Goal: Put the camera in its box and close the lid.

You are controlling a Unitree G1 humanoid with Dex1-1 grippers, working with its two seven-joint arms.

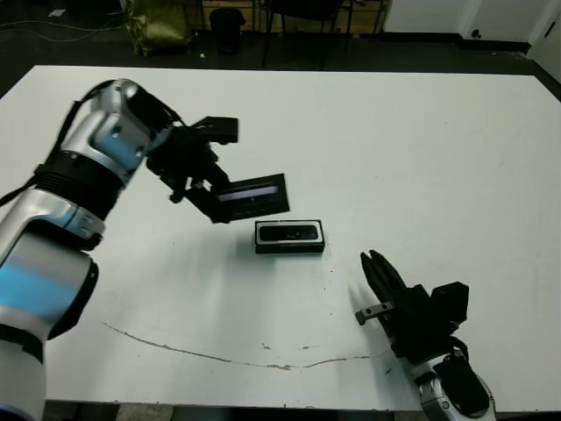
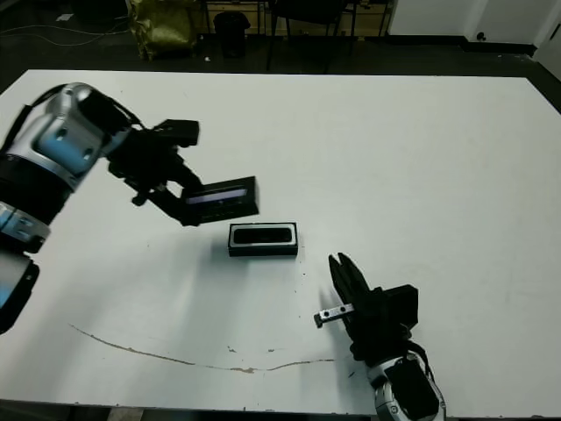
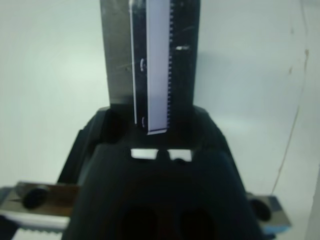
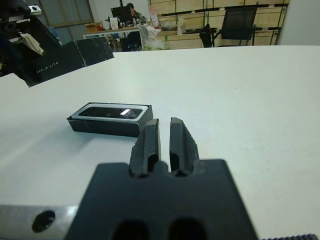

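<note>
The box (image 1: 290, 249) lies at mid-table, black-walled with a white lining. Inside it rests the camera (image 1: 290, 233), a slim black bar with a glossy face, also seen as the camera (image 4: 111, 112) in the right wrist view. My left gripper (image 1: 211, 196) is shut on one end of the lid (image 1: 255, 196), a black cover with a pale strip, held tilted in the air just above and left of the box, apart from it. My right gripper (image 1: 374, 266) is shut and holds nothing, low over the table to the front right of the box.
A thin brown scratch line (image 1: 219, 355) runs across the table (image 1: 421, 158) near its front edge. Chairs and a yellow-green bag (image 1: 158, 24) stand on the floor beyond the far edge. A person (image 4: 131, 9) sits far off at a desk.
</note>
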